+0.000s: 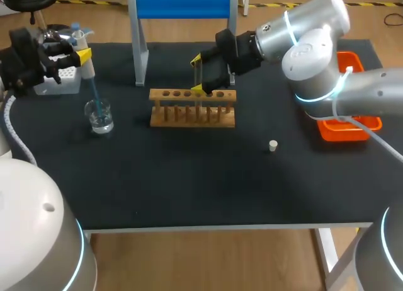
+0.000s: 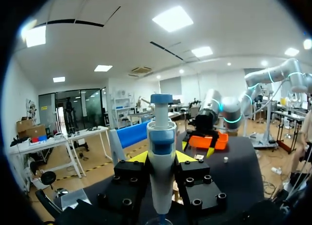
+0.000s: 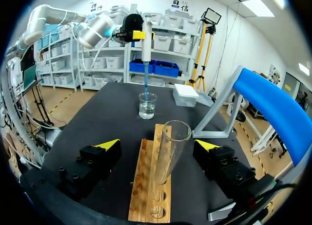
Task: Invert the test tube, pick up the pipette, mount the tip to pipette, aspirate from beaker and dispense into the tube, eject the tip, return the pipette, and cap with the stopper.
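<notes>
Step in hand, as I read it: aspirating from the beaker.

- Left gripper (image 1: pixel 66 55), upper left of the head view, is clenched on the pipette (image 1: pixel 87 67). The blue tip (image 1: pixel 93 94) slants down into the beaker (image 1: pixel 99 116), which holds clear water.
- Right gripper (image 1: pixel 201 74), upper middle, hangs over the rack (image 1: pixel 192 108) with jaws spread.
- The tube (image 3: pixel 168 157) stands upright in the rack, mouth up, between the fingers. Neither finger touches it, so it is released.

Doing it well (my judgement):
- Keep the tip's end under the water surface and off the glass floor.
- Draw slowly so no air comes in.
- Lift straight up past the rim before swinging toward the rack. The beaker looks light, and a sideways nudge could tip it.
- The tube's mouth is narrow and flanked by the right fingers, so the pipette should come in from above.

What each view adds:
- Left wrist view shows the grasp itself, with the pipette body pinched from both sides. Tip and beaker are cut off below it.
- Right wrist view shows the tip above the water from the side, and the gaps either side of the tube. In the head view the tube hardly shows at all.
- Only the head view gives the layout. The stopper (image 1: pixel 272 145) lies alone right of centre, well apart from the rack, and the orange tray (image 1: pixel 349 128) sits at the right edge.
</notes>
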Robot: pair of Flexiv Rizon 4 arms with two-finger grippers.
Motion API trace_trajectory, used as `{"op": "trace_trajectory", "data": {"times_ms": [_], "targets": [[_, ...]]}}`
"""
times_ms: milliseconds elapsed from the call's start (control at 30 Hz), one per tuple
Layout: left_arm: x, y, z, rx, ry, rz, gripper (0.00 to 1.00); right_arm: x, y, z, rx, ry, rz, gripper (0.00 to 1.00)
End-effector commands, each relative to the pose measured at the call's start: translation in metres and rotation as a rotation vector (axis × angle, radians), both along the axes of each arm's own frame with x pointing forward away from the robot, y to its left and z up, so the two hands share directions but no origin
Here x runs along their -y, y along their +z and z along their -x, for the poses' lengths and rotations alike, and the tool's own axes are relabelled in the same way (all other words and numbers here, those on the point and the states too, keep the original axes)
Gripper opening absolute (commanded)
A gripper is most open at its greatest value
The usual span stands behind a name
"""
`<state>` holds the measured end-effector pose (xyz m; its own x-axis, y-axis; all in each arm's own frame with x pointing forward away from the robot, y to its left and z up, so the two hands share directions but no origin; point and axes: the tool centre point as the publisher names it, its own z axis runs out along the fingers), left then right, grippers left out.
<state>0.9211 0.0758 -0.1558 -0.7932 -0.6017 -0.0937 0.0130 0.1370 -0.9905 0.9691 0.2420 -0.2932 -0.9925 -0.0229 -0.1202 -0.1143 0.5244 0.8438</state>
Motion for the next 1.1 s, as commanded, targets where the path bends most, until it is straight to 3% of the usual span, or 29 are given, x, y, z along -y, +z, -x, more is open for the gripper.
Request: {"op": "trace_trajectory", "data": {"times_ms": [33, 533, 1100], "targets": [[0.003, 0.013, 0.005, -0.007, 0.015, -0.014, 0.00, 0.001, 0.001, -0.001, -0.003, 0.002, 0.005, 1.00], [0.022, 0.048, 0.006, 0.010, 0.014, -0.055, 0.00, 0.001, 0.001, -0.001, -0.003, 0.002, 0.005, 1.00], [0.071, 0.090, -0.001, -0.051, -0.060, -0.047, 0.00, 0.001, 0.001, -0.001, -0.003, 0.002, 0.005, 1.00]]}}
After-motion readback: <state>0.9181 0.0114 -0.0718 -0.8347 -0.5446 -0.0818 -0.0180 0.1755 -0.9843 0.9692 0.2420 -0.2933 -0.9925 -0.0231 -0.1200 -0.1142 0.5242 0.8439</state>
